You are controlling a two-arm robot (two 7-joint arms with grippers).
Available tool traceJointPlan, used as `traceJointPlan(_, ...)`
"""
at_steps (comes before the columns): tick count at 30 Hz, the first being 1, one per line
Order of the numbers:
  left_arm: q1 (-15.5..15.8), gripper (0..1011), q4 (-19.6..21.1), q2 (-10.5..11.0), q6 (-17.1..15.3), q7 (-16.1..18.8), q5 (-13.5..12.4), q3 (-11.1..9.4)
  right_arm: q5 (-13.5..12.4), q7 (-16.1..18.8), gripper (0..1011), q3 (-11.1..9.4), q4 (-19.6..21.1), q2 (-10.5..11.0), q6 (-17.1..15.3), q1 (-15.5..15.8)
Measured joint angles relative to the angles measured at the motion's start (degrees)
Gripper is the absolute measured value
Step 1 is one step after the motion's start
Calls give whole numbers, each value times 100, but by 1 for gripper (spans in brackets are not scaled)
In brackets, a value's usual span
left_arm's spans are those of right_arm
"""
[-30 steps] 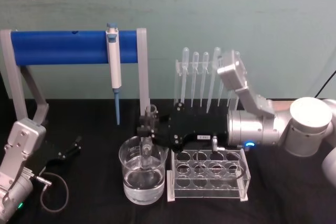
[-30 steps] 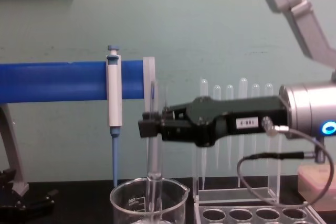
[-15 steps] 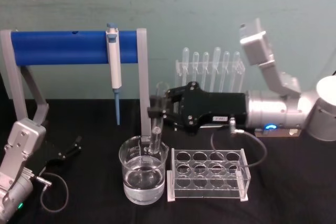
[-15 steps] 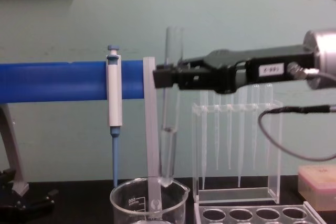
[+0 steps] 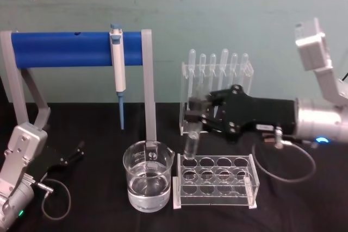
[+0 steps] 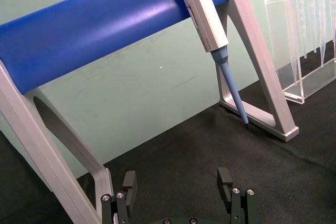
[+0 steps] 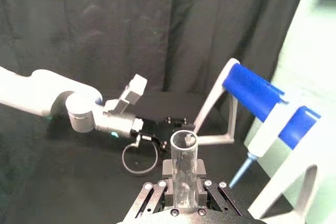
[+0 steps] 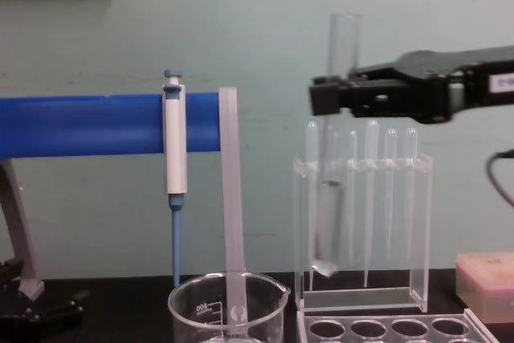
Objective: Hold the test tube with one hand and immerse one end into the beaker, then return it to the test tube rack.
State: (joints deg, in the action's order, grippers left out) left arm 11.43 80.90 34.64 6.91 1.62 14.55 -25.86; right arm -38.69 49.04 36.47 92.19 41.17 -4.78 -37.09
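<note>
In the head view I see the right gripper (image 5: 194, 117) right of centre, its jaws pinching the test tube (image 5: 193, 134) upright over the clear rack (image 5: 215, 182), its rounded end just above the rack's left holes. In the chest view the tube (image 8: 333, 158) hangs in front of the pipettes (image 8: 369, 190), clear of the beaker (image 8: 227, 311) at bottom centre. The beaker (image 5: 148, 175) holds some liquid. My left gripper (image 6: 178, 192) sits parked low at the head view's left edge, jaws spread, below the blue pipettor (image 5: 117, 74).
</note>
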Motion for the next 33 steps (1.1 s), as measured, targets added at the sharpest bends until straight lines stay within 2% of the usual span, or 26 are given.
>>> traceJointPlan(6,0,1000,0,0,0,0,0,0,-100,-185,225,-210,273,392,65,453)
traceJointPlan(10,0,1000,0,0,0,0,0,0,-120,-271,226,-323,359,551,171,736)
traceJointPlan(13,0,1000,0,0,0,0,0,0,-72,-294,226,-371,350,577,303,864)
traceJointPlan(17,0,1000,0,0,0,0,0,0,62,-294,226,-385,268,551,447,917)
traceJointPlan(24,0,1000,0,0,0,0,0,0,303,-238,226,-379,-55,353,651,912)
traceJointPlan(33,0,1000,0,0,0,0,0,0,418,-101,226,-380,-489,81,811,896)
